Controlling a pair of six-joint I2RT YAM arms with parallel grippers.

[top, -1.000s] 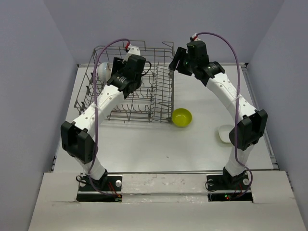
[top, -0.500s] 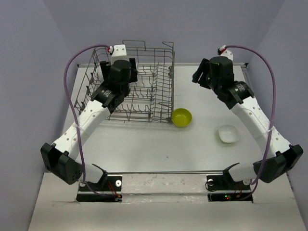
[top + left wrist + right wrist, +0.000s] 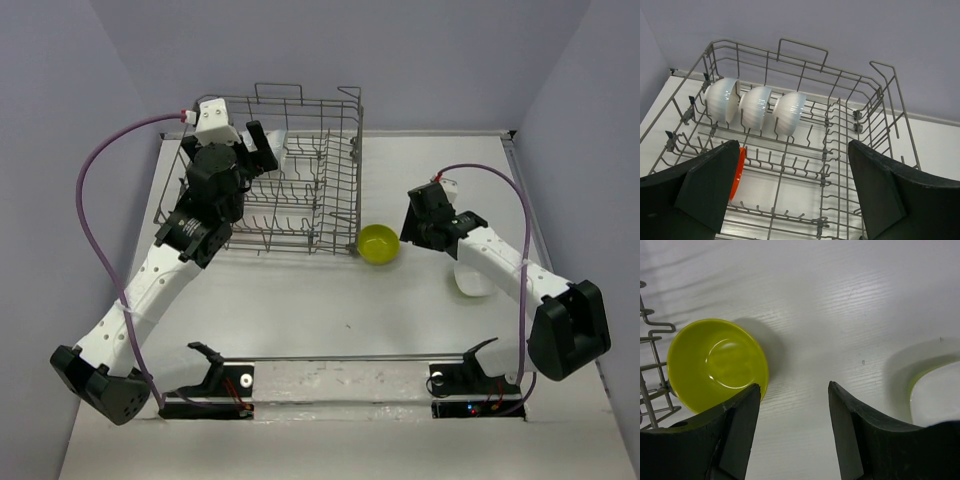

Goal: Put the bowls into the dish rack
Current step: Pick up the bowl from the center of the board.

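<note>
The grey wire dish rack (image 3: 340, 200) stands at the table's back left. In the left wrist view three white bowls (image 3: 756, 106) stand on edge in a row along the back of the dish rack (image 3: 802, 46), and an orange bowl (image 3: 739, 170) stands on edge nearer, partly behind my left finger. My left gripper (image 3: 262, 150) (image 3: 792, 145) hangs open above the rack, holding nothing. A yellow-green bowl (image 3: 378, 244) (image 3: 715, 362) sits upright on the table by the rack's front right corner. My right gripper (image 3: 408, 232) (image 3: 794, 386) is open just right of it, with only bare table between the fingers.
A white bowl (image 3: 472, 280) (image 3: 935, 395) sits on the table to the right of my right gripper, partly under the right arm. The rack's raised wire side (image 3: 652, 365) stands just left of the yellow-green bowl. Walls close in the table on three sides.
My left gripper has opened wide and risen higher above the rack. My right arm has swung away from the rack and come down beside the yellow-green bowl.
</note>
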